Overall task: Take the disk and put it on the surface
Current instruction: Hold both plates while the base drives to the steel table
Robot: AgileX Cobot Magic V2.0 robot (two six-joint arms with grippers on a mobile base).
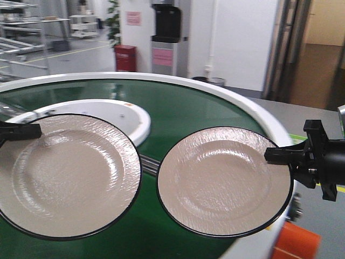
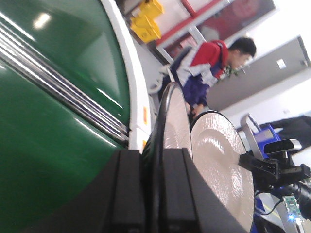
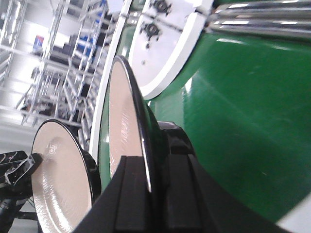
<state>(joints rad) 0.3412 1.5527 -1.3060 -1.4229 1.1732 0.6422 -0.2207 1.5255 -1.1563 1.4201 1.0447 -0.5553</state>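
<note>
Glossy, finely ribbed disk (image 1: 223, 181) — shiny green belt (image 1: 188, 108)

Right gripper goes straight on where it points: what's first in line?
Probably the left plate: the right gripper, shut on the right plate, points across it toward that rim. Depth is unclear.

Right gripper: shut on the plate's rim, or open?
The right gripper is shut on the plate: its wrist view shows the rim pinched between both fingers.

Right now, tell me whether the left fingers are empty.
No, in the left wrist view the left fingers are clamped on the black rim of a beige plate.
</note>
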